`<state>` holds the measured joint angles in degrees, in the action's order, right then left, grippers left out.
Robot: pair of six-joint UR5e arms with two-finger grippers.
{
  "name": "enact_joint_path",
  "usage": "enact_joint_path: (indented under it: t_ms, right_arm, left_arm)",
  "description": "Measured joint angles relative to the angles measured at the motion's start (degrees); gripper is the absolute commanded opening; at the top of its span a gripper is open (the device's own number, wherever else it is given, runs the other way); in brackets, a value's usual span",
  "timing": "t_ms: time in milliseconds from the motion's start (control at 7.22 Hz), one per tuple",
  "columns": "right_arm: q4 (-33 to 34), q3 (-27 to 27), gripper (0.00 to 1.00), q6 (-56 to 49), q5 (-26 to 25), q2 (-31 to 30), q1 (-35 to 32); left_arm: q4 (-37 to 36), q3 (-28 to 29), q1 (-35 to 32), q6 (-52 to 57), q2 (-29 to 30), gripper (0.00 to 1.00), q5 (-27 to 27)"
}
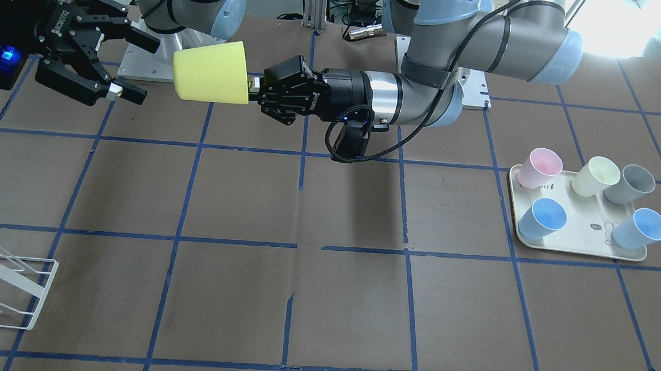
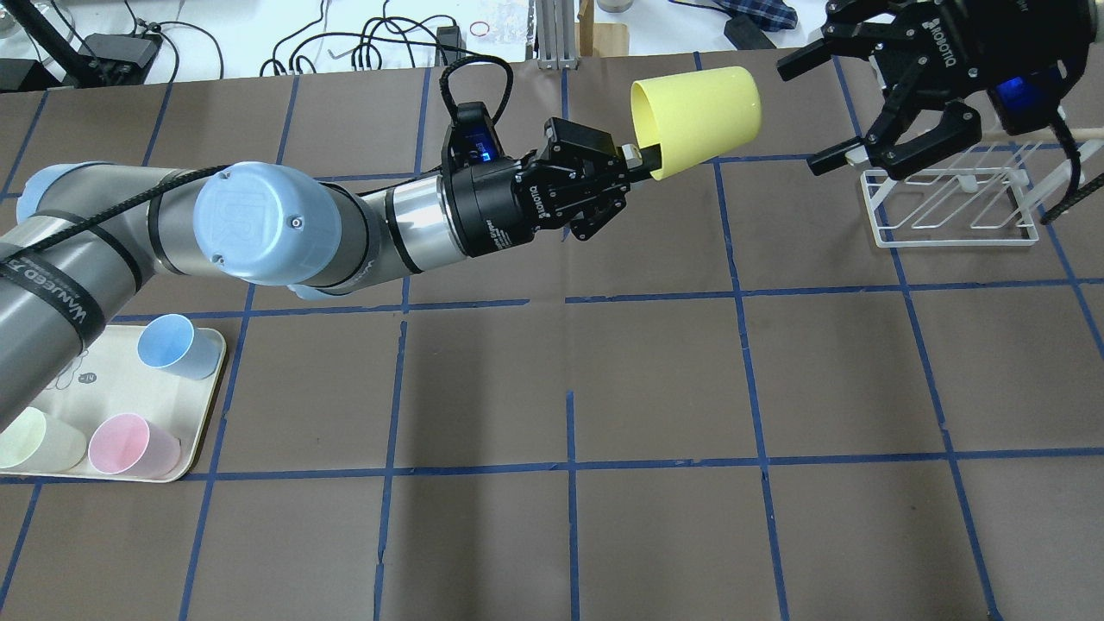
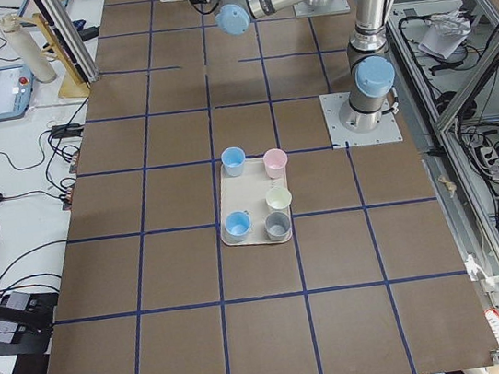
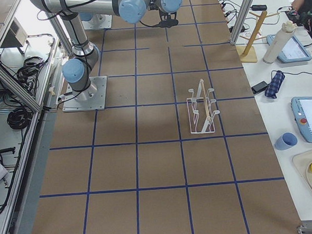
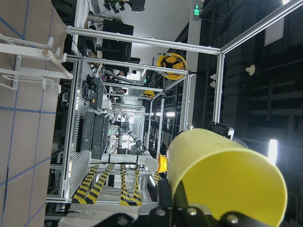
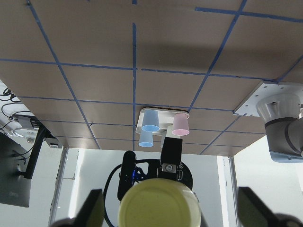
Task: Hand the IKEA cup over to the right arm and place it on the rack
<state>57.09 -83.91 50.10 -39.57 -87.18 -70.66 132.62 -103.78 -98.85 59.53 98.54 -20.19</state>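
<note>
The yellow IKEA cup (image 1: pixel 211 70) hangs sideways in the air, high over the table, with its base toward my right gripper. My left gripper (image 1: pixel 253 89) is shut on the cup's rim, one finger inside the mouth (image 2: pixel 642 159). My right gripper (image 1: pixel 142 69) is open, level with the cup, a short gap from its base; it also shows in the overhead view (image 2: pixel 811 112). In the right wrist view the cup's base (image 6: pixel 158 205) sits between the spread fingers (image 6: pixel 92 208). The white wire rack (image 2: pixel 949 207) stands on the table beneath my right gripper.
A cream tray (image 1: pixel 585 235) on my left side holds pink (image 1: pixel 543 167), pale cream (image 1: pixel 595 176), grey (image 1: pixel 629 183) and two light blue cups (image 1: pixel 542 217). Brown table with blue tape grid. The rack also shows in the right side view (image 4: pixel 202 110).
</note>
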Motion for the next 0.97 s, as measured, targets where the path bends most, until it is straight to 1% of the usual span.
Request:
enact_joint_path:
  t_ms: [277, 554, 969]
  right_arm:
    - [0.86, 0.37, 0.99, 0.15, 0.16, 1.33, -0.22]
    - [1.60, 0.62, 1.00, -0.44, -0.04, 1.07, -0.74]
    - [1.71, 0.50, 1.00, -0.62, -0.24, 0.31, -3.33]
  left_arm:
    - [0.06, -0.01, -0.70, -0.08, -0.38, 0.00, -0.56]
    - [0.20, -0.02, -0.83, -0.11, -0.50, 0.00, -0.64]
    - [-0.06, -0.06, -0.90, -0.12, 0.08, 0.00, -0.72]
